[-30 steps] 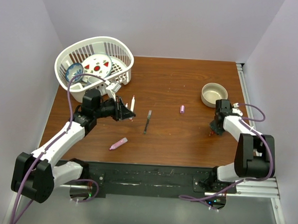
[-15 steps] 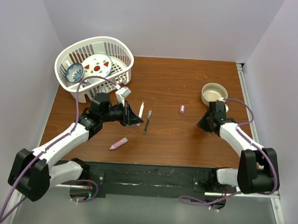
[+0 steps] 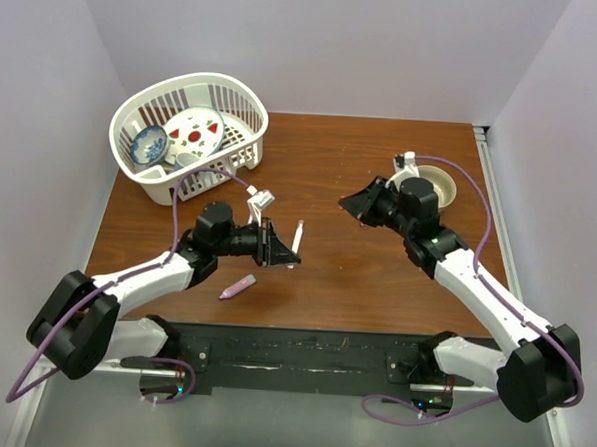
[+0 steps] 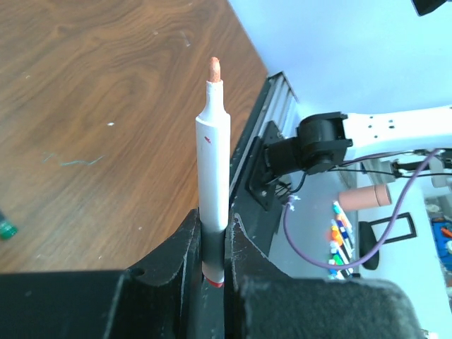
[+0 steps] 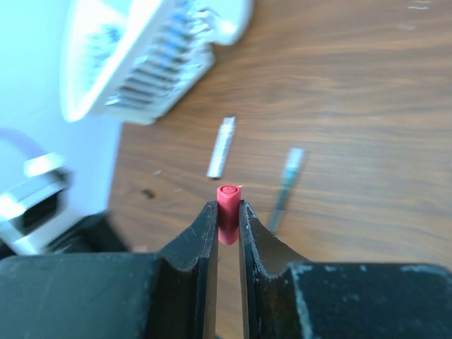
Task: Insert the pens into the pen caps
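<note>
Left wrist view: the left gripper (image 4: 212,224) is clamped on the white lower end of a slim white plastic marker with a red band at its base (image 4: 212,166). The marker stands straight up out of the fingers and ends in a bare, uncapped orange-red tip, a detail too small to read from overhead. Right wrist view: the right gripper (image 5: 227,212) is closed on a short red plastic tubular cap (image 5: 227,200), pinched at the fingertips with its round open end facing away from the hand. Two slim pale shapes lie blurred beyond those fingers and cannot be identified. From overhead, the left gripper (image 3: 282,249) and right gripper (image 3: 350,203) face each other over the brown wooden table (image 3: 356,277), near but apart, with the marker (image 3: 297,234) projecting ahead of the left fingers. A short, thick pink marker (image 3: 237,287) lies on the table near the left gripper. Against the frame half a second earlier, the right gripper has left the beige round bowl (image 3: 445,180) and travelled toward the left arm, and the left gripper has advanced slightly to meet it.
</note>
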{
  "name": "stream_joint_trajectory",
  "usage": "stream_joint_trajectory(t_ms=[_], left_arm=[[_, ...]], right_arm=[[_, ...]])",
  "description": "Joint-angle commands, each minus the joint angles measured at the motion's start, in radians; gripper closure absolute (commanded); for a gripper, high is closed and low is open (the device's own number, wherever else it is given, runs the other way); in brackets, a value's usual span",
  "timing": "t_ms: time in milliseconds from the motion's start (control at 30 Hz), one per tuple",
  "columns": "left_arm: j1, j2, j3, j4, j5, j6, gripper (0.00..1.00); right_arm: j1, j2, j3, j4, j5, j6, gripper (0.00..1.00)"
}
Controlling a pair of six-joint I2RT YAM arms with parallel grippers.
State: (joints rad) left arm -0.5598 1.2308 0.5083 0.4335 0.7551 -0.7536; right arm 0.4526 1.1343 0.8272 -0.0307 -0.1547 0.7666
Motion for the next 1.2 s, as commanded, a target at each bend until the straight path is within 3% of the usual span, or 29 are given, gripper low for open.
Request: stream_joint_trajectory(t_ms=[0, 300, 867, 1167], left_arm=[[-0.011, 0.021, -0.016, 0.212, 0.055, -0.096, 1.00], [-0.011, 0.032, -0.008, 0.226, 0.047, -0.104, 1.00], [-0.012, 0.036, 0.007, 0.214, 0.038, -0.110, 1.00], [-0.012, 0.021, -0.011, 0.312, 0.058, -0.162, 1.00]], right_arm=[[0.079, 0.016, 0.050, 0.156, -0.048, 0.053, 1.00], [0.172, 0.059, 0.064, 0.198, -0.008, 0.059, 1.00], [0.235, 0.067, 0.052, 0.224, 0.023, 0.051, 1.00], [0.244, 0.036, -0.016, 0.267, 0.017, 0.016, 1.00]])
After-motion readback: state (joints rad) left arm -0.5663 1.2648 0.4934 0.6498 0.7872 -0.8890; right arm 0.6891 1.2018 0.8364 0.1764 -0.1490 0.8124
